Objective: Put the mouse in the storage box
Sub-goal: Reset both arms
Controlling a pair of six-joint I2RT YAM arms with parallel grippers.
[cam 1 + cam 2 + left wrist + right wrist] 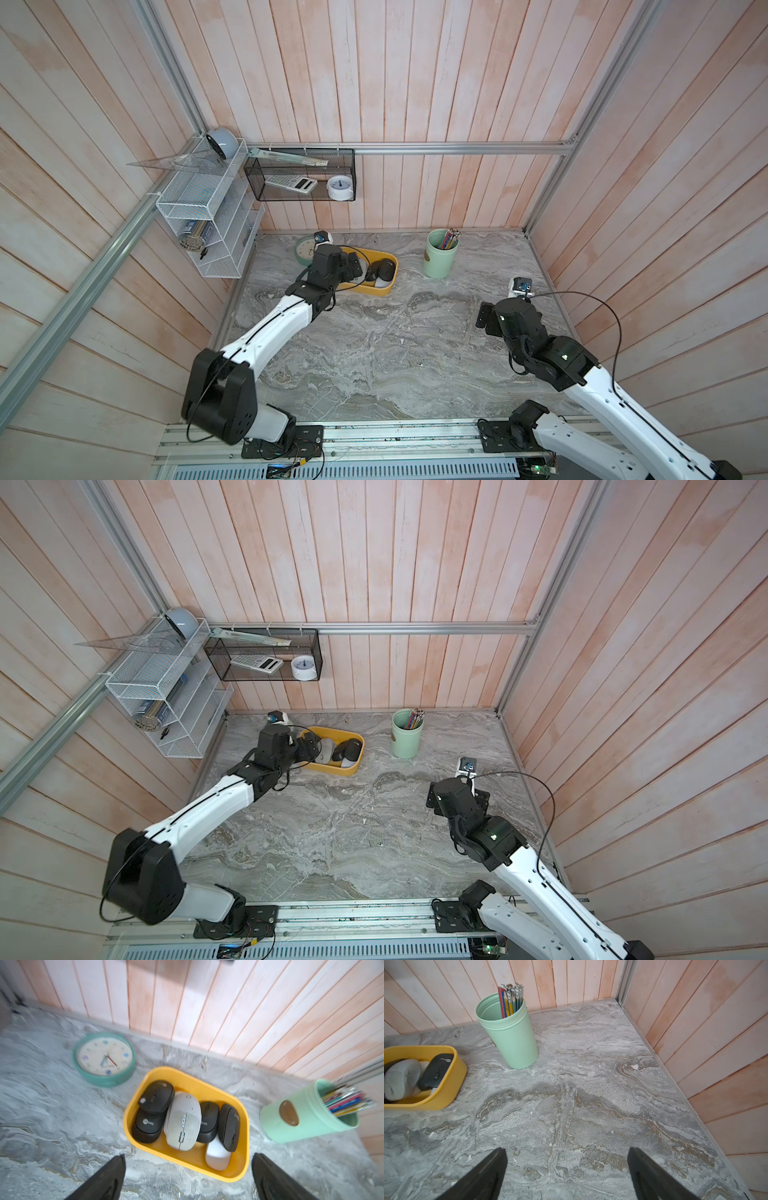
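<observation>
Left wrist view: your wide-open, empty left gripper (189, 1155) faces the mouse (182, 1122), lying crosswise inside the storage box (187, 1081).

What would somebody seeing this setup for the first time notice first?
The mustard-yellow storage box near the back wall, crammed with mice, mostly black around one pale grey mouse. Next, the mint-green pen cup of pencils standing apart from it, and the left gripper, open and empty, right by the box.
</observation>
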